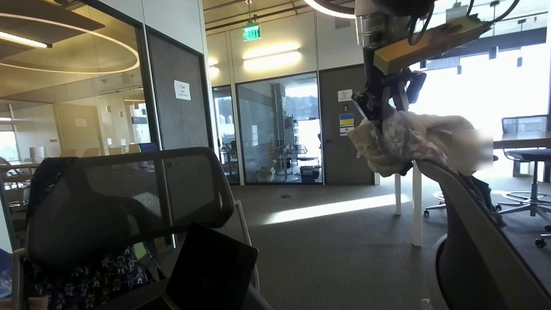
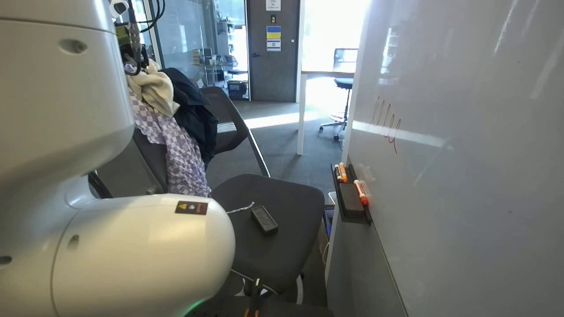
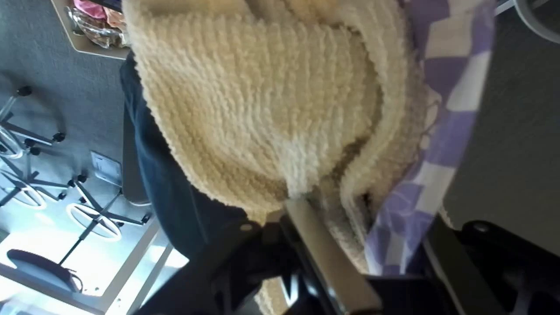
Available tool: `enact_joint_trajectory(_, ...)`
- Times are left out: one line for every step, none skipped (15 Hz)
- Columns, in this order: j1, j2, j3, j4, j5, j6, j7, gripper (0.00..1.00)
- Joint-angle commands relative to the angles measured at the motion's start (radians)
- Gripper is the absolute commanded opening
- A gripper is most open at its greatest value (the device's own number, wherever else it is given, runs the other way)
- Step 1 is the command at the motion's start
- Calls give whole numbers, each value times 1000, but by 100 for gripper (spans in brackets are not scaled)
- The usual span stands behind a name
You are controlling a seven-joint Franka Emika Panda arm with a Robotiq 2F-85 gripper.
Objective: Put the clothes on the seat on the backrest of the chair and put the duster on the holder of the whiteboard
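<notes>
The clothes are a cream knit piece (image 2: 156,90), a purple-white checkered piece (image 2: 183,163) and a dark blue piece (image 2: 194,105), draped at the chair backrest (image 2: 224,115). My gripper (image 3: 367,218) is opening on a thick bunch of the cream (image 3: 262,100) and checkered cloth (image 3: 450,100), its fingers well apart around it. In an exterior view the gripper (image 1: 391,113) is at the bunch just above the backrest edge (image 1: 469,241). The black duster (image 2: 264,219) lies on the seat (image 2: 282,255). The whiteboard holder (image 2: 352,216) carries markers and a black block.
The whiteboard (image 2: 440,110) stands beside the seat. Another chair (image 1: 116,193) with a dark laptop (image 1: 213,267) and a patterned bag (image 1: 94,280) is in an exterior view. A white-legged table (image 2: 303,114) stands behind. A thin white strip (image 2: 240,208) lies near the duster.
</notes>
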Motion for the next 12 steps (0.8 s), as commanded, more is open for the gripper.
enact_joint_trajectory(15,9,-38,43,77,23,-90,74)
enact_joint_trajectory(14,5,-44,46,95,19,-103,83)
enact_joint_trajectory(12,-3,-49,44,110,16,-114,90)
enact_joint_trajectory(11,-11,-55,42,120,17,-122,99)
enact_joint_trajectory(9,-20,-61,38,120,12,-123,100)
enact_joint_trajectory(5,-33,-68,28,131,18,-131,100)
enact_joint_trajectory(0,-42,-75,17,137,22,-128,100)
enact_joint_trajectory(-5,-50,-83,7,147,24,-130,100)
enact_joint_trajectory(-13,-57,-94,-5,157,24,-126,100)
enact_joint_trajectory(-20,-67,-104,-24,163,25,-119,100)
enact_joint_trajectory(-32,-79,-117,-44,187,19,-124,100)
enact_joint_trajectory(-43,-91,-130,-66,195,11,-118,100)
